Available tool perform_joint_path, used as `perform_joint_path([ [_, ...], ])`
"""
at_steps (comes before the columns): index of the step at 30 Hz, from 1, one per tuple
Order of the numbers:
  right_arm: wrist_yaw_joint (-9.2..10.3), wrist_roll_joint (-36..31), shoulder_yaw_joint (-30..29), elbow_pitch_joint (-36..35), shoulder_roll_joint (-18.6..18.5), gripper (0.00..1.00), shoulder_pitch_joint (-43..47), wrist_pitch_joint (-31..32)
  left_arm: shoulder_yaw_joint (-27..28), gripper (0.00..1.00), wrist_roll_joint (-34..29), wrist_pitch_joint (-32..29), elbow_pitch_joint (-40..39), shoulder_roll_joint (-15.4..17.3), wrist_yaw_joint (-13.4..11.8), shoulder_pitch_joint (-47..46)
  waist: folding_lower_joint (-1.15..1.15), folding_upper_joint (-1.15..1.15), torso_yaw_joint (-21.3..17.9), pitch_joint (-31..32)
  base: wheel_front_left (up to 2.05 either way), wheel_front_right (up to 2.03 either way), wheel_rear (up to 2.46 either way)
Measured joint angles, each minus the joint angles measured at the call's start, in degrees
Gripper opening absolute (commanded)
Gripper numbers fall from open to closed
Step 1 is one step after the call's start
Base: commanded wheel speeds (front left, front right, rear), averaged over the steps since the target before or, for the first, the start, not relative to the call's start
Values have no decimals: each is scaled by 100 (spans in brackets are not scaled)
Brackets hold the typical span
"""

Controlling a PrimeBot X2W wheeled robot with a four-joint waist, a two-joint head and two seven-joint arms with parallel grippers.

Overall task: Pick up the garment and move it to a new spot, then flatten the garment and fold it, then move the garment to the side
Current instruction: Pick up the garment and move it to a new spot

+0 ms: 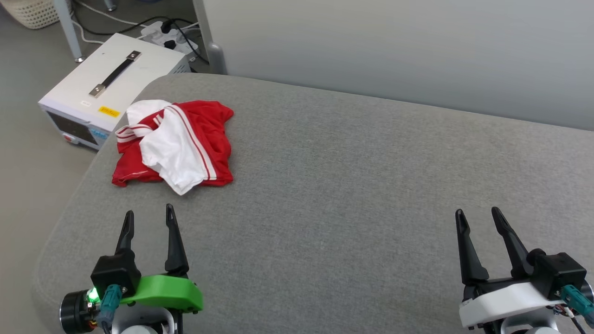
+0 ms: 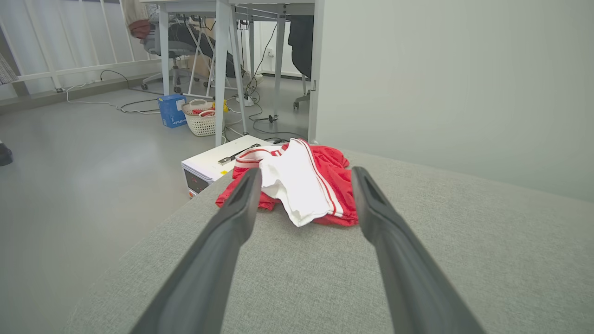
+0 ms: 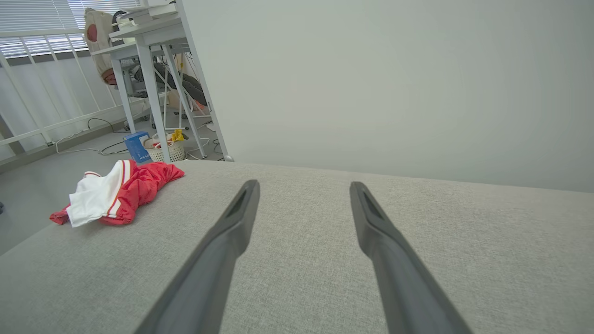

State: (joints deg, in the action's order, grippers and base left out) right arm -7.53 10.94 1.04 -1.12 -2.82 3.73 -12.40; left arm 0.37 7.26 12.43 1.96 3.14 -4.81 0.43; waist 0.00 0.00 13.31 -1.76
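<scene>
Head view puts the jersey (image 1: 174, 146) crumpled at ten o'clock on the grey bench (image 1: 352, 185), near its corner, a white sleeve thrown over the red body. The left gripper (image 1: 149, 211) sits near it, with the heap at its twelve o'clock; the right gripper (image 1: 477, 211) is well apart at four o'clock. Both sets of jaws are spread, holding nothing. For the pickup, I'd reach straight ahead with the left, pinch a thick red fold rather than the loose sleeve, and lift clear before carrying it toward mid-bench.
</scene>
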Motion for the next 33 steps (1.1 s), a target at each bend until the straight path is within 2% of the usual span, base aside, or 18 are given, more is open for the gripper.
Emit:
perform_joint_path([
  [15, 0, -10, 76, -52, 2, 100, 1, -168, 146, 100, 352, 175, 111, 0, -126, -1, 0, 0, 1090, -150, 0, 0, 0],
  [20, 0, -10, 92, -53, 3, 100, 1, -209, 165, 100, 478, 223, 149, 0, -151, -1, 0, 0, 1348, -187, 0, 0, 0],
  [24, 0, -11, 125, -53, 4, 100, 0, -210, 290, 100, 537, 223, 179, -2, -120, -46, 0, 0, 1402, -257, 0, 0, 0],
  [29, 0, -85, 162, -78, 7, 100, -6, -222, 682, 100, 398, 223, 257, 46, 348, -653, 0, 0, 1290, -328, 0, 0, 0],
  [33, 0, -218, 166, -108, 5, 100, -59, -224, 895, 100, 338, 224, 552, 333, 824, -1487, 0, 0, 1172, -468, 0, 0, 0],
])
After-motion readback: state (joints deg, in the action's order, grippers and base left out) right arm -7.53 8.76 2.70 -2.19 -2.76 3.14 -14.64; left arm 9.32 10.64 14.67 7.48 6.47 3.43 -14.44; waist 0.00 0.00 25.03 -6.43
